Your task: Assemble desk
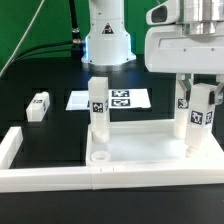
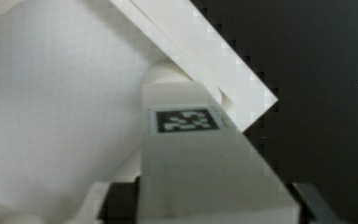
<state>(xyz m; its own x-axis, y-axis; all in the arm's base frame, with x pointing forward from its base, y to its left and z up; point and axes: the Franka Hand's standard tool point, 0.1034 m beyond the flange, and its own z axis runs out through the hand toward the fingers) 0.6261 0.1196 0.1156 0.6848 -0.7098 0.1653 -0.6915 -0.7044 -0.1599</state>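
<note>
The white desk tabletop (image 1: 140,152) lies flat at the front, rim up. One white tagged leg (image 1: 97,112) stands upright at its left end in the exterior view. A second leg (image 1: 181,103) stands at its right end. My gripper (image 1: 199,92) comes down from above and is closing on a third leg (image 1: 200,120), which stands upright at the tabletop's right end. In the wrist view this leg (image 2: 194,130) fills the middle between my dark fingers (image 2: 126,200), with the tabletop's rim (image 2: 211,60) beyond it. A fourth leg (image 1: 38,105) lies loose on the table at the left.
The marker board (image 1: 110,98) lies flat behind the tabletop. A long white border frame (image 1: 40,180) runs along the front and left. The arm's white base (image 1: 107,40) stands at the back. The table is black.
</note>
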